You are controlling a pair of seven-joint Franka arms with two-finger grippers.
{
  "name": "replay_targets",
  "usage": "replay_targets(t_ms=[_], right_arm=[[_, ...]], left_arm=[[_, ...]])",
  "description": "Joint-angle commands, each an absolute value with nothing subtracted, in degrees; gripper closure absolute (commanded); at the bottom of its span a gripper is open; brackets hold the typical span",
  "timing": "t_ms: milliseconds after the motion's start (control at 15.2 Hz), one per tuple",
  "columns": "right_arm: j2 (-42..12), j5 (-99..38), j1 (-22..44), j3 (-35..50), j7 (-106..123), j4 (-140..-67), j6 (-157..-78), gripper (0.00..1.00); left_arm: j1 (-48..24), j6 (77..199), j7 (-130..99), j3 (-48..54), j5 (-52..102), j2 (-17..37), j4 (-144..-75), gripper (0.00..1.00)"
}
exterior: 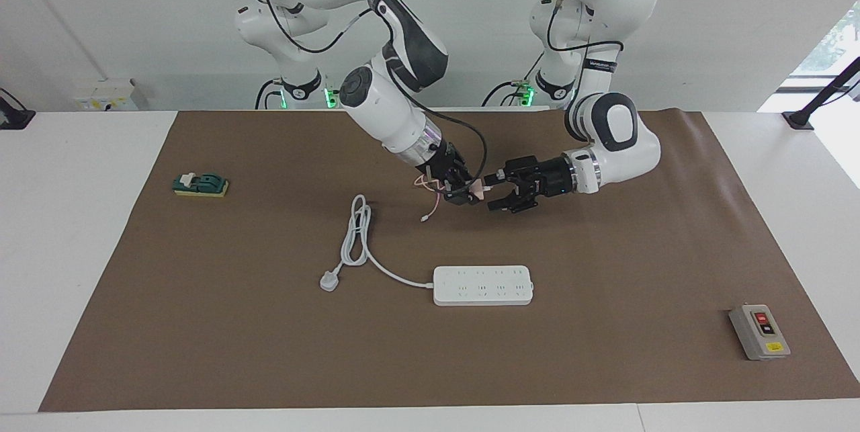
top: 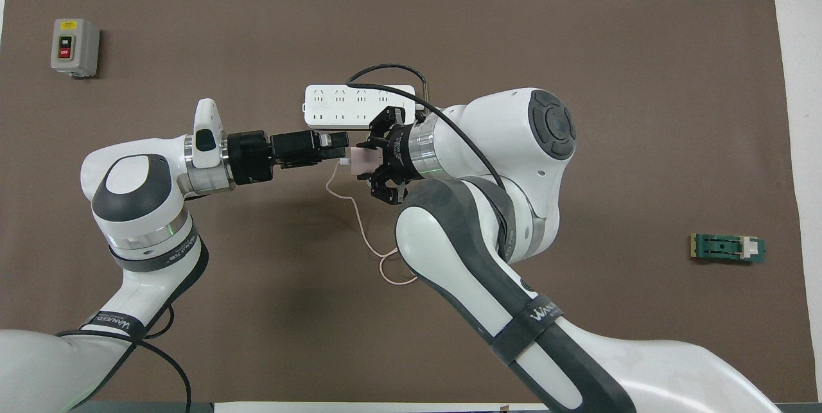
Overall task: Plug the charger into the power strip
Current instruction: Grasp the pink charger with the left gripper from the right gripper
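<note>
My right gripper (exterior: 468, 191) is shut on the pale pink charger (exterior: 476, 186) and holds it in the air above the mat, over a spot nearer to the robots than the power strip (exterior: 482, 285). The thin pink cable (exterior: 431, 206) hangs from the charger down to the mat. My left gripper (exterior: 491, 193) is open and level with the charger, its fingertips right at the charger's free end. In the overhead view the charger (top: 361, 160) sits between the right gripper (top: 371, 162) and the left gripper (top: 344, 147). The power strip (top: 350, 106) lies flat, sockets up.
The strip's thick white cord (exterior: 356, 237) loops toward the right arm's end and finishes in a white plug (exterior: 328, 280). A grey button box (exterior: 759, 332) stands far toward the left arm's end. A green block (exterior: 200, 185) lies near the mat's edge at the right arm's end.
</note>
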State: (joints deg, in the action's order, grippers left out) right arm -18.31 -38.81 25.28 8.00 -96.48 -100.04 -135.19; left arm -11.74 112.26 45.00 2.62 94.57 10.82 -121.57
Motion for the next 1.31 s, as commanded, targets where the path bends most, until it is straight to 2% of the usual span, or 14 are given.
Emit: replay_targets(t_ms=[0, 591, 657, 723, 789, 1051, 1248], right_arm=[[-19.0, -37.4, 25.6, 8.0, -98.3, -99.0, -135.8, 1.00], [-19.0, -37.4, 25.6, 8.0, -98.3, -99.0, -135.8, 1.00], [-19.0, -37.4, 25.6, 8.0, -98.3, -99.0, -135.8, 1.00], [-19.0, -37.4, 25.6, 8.0, -98.3, -99.0, -135.7, 1.00], [-19.0, -37.4, 25.6, 8.0, -98.3, -99.0, -135.8, 1.00], [-19.0, -37.4, 25.6, 8.0, -98.3, -99.0, -135.8, 1.00], [-19.0, -37.4, 25.6, 8.0, -98.3, -99.0, -135.8, 1.00]], left_arm=[[-13.4, 114.2, 44.4, 1.8, 94.0, 9.4, -123.6, 0.00], [-14.8, 114.8, 44.8, 1.8, 94.0, 9.1, -124.1, 0.00], [-14.8, 114.8, 44.7, 1.8, 94.0, 9.1, -124.1, 0.06], [-14.9, 114.9, 44.8, 1.8, 94.0, 9.1, -124.1, 0.27], [-14.9, 115.0, 44.8, 1.8, 94.0, 9.2, -124.1, 0.38], [-14.2, 113.9, 44.7, 1.8, 93.3, 9.1, -124.0, 1.00], [-14.0, 113.6, 44.6, 1.8, 93.0, 9.1, -124.1, 1.00]])
